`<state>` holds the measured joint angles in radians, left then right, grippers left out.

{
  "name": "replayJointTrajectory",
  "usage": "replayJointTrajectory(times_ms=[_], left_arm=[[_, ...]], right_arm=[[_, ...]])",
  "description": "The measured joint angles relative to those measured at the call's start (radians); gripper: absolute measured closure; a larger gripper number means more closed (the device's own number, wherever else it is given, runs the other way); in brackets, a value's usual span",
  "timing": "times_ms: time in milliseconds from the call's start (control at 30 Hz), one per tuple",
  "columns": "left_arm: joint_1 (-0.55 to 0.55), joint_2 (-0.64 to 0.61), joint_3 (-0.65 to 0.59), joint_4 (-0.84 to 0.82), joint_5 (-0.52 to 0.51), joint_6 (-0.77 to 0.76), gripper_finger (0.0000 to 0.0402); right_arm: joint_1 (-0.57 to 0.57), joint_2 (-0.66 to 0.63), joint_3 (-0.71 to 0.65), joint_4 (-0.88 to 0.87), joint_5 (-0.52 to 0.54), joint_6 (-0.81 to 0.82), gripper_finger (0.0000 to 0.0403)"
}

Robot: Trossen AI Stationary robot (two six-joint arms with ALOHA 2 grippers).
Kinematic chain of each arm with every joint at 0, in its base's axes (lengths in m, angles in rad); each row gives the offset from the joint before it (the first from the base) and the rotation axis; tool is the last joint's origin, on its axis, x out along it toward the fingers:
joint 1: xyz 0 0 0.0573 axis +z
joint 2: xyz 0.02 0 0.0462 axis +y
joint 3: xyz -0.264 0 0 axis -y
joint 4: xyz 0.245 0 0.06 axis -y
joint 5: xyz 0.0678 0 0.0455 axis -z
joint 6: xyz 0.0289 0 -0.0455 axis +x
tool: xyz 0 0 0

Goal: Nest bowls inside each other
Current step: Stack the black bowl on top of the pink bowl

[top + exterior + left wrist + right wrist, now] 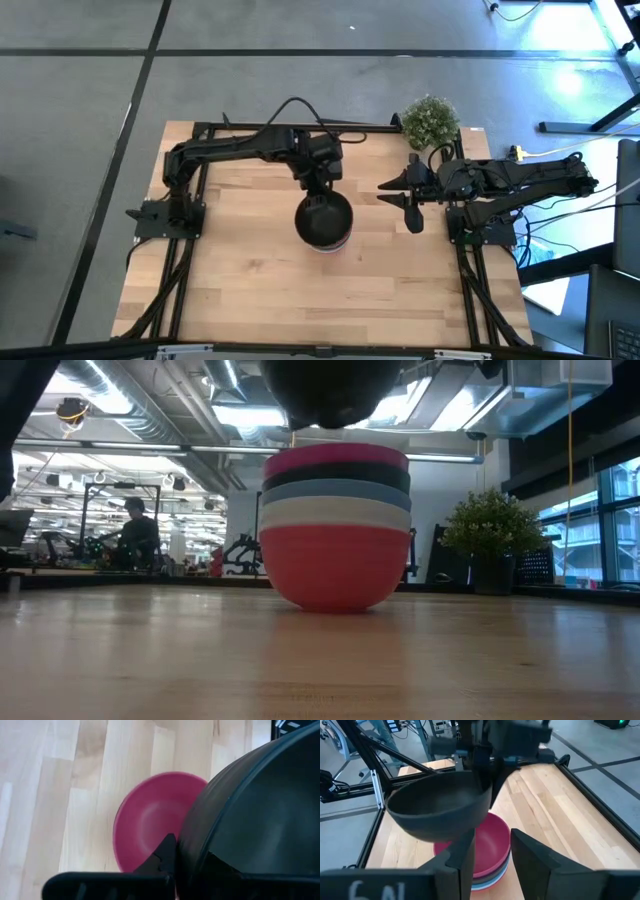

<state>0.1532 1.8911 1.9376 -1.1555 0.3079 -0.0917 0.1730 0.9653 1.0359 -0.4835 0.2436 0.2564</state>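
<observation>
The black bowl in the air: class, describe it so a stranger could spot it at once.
Start at the wooden table, then find the bowl stack at its middle. Just above hangs the black bowl, gripped at its rim by the left end effector, the only bowl not nested.

I am working in an open robotics lab: beyond my wooden tabletop (320, 660) I see exposed ceiling ducts (130, 405), strip lights and other equipment rigs (90, 510). A person (135, 535) sits at a far workstation, across the room from tall windows (615, 520).
</observation>
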Motion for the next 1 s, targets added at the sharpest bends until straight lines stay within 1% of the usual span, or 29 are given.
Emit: replayJointTrajectory(times_ms=[167,300,400,500,567,633,700,767,867,933,1000], left_arm=[[-0.012,0.053,0.030,-0.017,0.009,0.012,0.0399],[-0.020,0.080,0.031,-0.009,0.003,0.021,0.0399],[-0.016,0.098,0.031,-0.013,-0.018,0.021,0.0399],[-0.016,0.112,0.031,-0.020,-0.060,0.024,0.0399],[-0.012,0.129,0.031,-0.016,-0.059,0.024,0.0399],[-0.008,0.139,0.027,-0.052,-0.070,0.024,0.0399],[-0.007,0.151,0.032,-0.032,-0.079,0.024,0.0399],[-0.007,0.159,0.029,-0.056,-0.086,0.026,0.0399],[-0.008,0.176,0.031,-0.042,-0.087,0.030,0.0399],[-0.008,0.181,0.029,-0.079,-0.095,0.031,0.0399],[-0.008,0.191,0.031,-0.058,-0.102,0.036,0.0399]], right_arm=[[0.000,0.000,0.000,-0.002,0.000,-0.001,0.0277],[0.000,0.000,0.000,-0.006,-0.003,0.000,0.0277],[0.000,0.000,0.000,-0.007,-0.009,-0.001,0.0277],[0.001,0.000,0.000,-0.009,-0.009,-0.002,0.0277],[0.001,0.000,0.000,-0.012,-0.010,-0.003,0.0277],[0.001,0.000,0.000,-0.017,-0.012,-0.003,0.0277],[0.001,0.000,0.000,-0.022,-0.028,-0.004,0.0277],[0.001,-0.001,0.000,-0.026,-0.031,-0.004,0.0277],[0.001,-0.006,0.000,-0.029,-0.035,-0.005,0.0277],[0.001,-0.011,0.000,-0.028,-0.035,-0.006,0.0277],[0.001,-0.018,0.000,-0.031,-0.035,-0.006,0.0277]])
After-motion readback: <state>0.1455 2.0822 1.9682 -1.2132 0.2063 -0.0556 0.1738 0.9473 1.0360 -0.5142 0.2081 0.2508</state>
